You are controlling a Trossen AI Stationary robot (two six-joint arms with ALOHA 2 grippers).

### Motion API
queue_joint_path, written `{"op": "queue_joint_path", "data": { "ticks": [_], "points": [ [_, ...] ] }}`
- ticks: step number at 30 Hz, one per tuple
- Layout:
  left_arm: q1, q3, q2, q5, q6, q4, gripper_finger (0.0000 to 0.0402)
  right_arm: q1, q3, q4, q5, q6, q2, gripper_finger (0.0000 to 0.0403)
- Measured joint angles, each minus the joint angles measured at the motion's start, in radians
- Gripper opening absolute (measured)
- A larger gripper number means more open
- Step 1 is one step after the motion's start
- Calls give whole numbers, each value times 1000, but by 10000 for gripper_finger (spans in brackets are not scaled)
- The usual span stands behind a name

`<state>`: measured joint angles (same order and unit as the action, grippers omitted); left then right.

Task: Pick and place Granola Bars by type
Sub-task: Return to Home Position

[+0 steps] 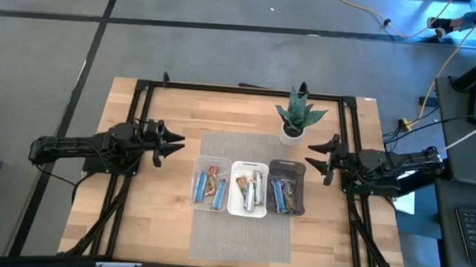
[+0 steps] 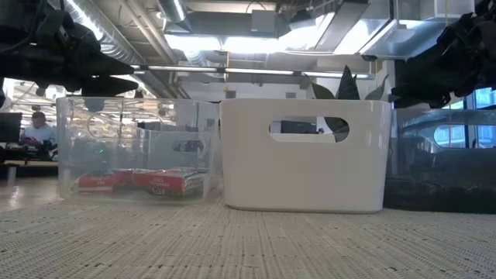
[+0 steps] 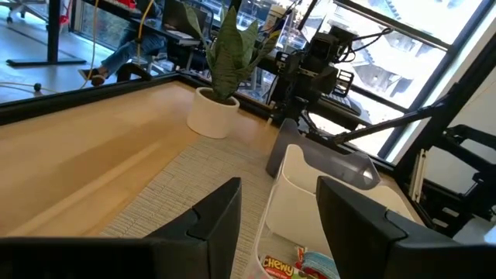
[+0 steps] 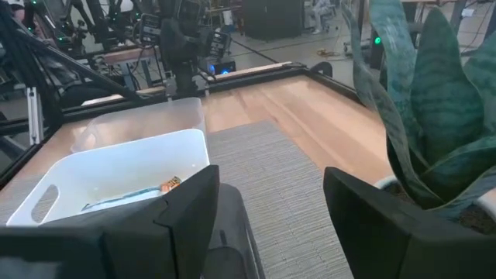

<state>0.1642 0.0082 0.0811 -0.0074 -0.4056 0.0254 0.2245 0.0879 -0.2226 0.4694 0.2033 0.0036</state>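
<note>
The Granola Bars (image 1: 211,186) all lie inside the three bins; none shows loose on the table (image 1: 149,227). The bins stand side by side in a row on the woven mat (image 1: 240,241), touching or nearly so. The clear bin (image 1: 199,168) on the left holds red and blue wrappers, the white bin (image 1: 250,165) in the middle holds silver and orange ones, and the dark grey bin (image 1: 286,165) on the right holds blue and greenish ones. From table height, two red packs lie flat on the clear bin's floor. A potted plant (image 1: 295,117) stands just beyond the dark grey bin, on the far side.

The left gripper (image 1: 175,144) hovers left of the clear bin, its fingers apart and holding nothing. The right gripper (image 1: 313,155) hovers right of the dark grey bin, near the plant, likewise spread and empty. Both are clear of the bins.

The sorting looks still to start, with both arms at rest in a ready pose. The job calls for the arms to reach in to the bins and move bars by type, the right one keeping off the plant's leaves.
</note>
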Motion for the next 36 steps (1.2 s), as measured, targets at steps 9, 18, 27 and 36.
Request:
{"op": "queue_joint_path", "data": {
  "ticks": [9, 18, 27, 36],
  "points": [
    [0, 0, 0, 0, 0, 0, 162, 0, 0, 0, 0, -1, 0, 236],
    [0, 0, 0, 0, 0, 0, 162, 0, 0, 0, 0, -2, 0, 236],
    [0, 0, 0, 0, 0, 0, 162, 0, 0, 0, -1, -2, 0, 236],
    [0, 0, 0, 0, 0, 0, 162, 0, -1, 0, -1, -2, 1, 236]
  ]
}}
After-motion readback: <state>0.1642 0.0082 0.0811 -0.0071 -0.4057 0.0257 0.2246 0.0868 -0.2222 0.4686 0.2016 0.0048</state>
